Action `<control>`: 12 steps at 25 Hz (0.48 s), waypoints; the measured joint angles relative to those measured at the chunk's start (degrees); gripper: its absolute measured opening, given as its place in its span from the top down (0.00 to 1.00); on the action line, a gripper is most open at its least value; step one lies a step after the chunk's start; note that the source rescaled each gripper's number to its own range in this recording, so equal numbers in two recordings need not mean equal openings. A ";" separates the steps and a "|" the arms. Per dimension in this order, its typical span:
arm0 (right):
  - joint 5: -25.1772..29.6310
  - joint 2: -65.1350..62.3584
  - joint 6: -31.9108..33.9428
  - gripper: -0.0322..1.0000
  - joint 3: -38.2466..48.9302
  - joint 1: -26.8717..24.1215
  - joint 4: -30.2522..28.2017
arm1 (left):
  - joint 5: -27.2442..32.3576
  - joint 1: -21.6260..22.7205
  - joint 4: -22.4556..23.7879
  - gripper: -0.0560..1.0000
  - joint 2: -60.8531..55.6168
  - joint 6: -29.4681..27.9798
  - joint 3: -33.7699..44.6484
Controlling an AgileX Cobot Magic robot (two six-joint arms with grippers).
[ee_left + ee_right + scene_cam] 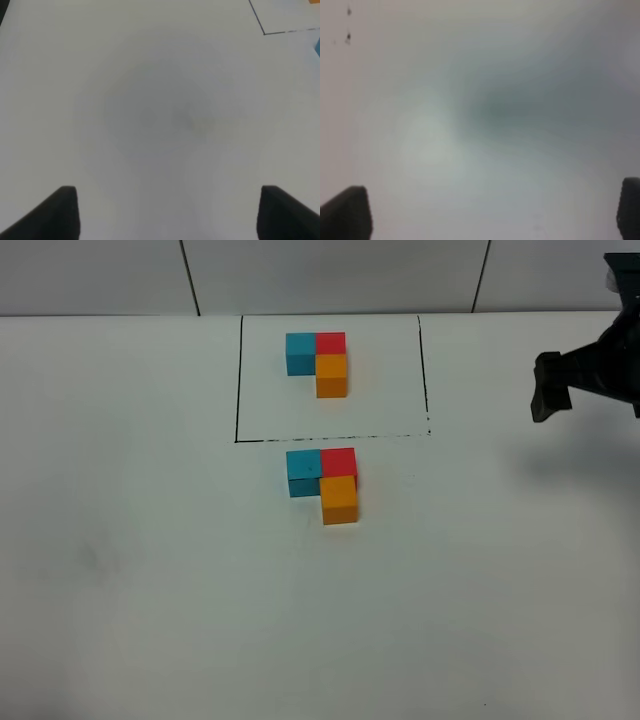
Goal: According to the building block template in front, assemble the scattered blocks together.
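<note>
The building block template (318, 362) is a blue, red and orange L inside the thin black rectangle (238, 380) at the back of the table. Just in front of that frame lie the scattered blocks: teal-blue (303, 472), red (339, 461) and orange (340, 499), touching one another in the same L shape. My right gripper (547, 388) hovers at the far right, well away from the blocks; in the right wrist view it (490, 212) is open over bare table. The left gripper (170, 215) is open too, with nothing between its fingers, and it is out of the high view.
The white table (150, 590) stretches wide on all sides of the blocks. A corner of the black frame line (263, 32) and a sliver of a blue block (318, 47) show at the edge of the left wrist view. A tiled wall (330, 270) runs behind.
</note>
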 joint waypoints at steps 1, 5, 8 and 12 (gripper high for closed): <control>0.00 -2.67 0.00 0.00 2.48 0.00 -0.17 | 0.00 0.00 0.00 0.32 0.00 0.00 0.00; -0.57 -14.10 0.00 0.00 10.80 0.30 -1.35 | 0.00 0.00 0.00 0.32 0.00 0.00 0.00; -0.80 -22.63 0.41 0.00 15.57 0.30 -1.35 | 0.00 0.00 0.00 0.32 0.00 0.00 0.00; -1.69 -33.81 0.67 0.00 22.27 0.42 -1.37 | 0.00 0.00 0.00 0.32 0.00 0.06 0.00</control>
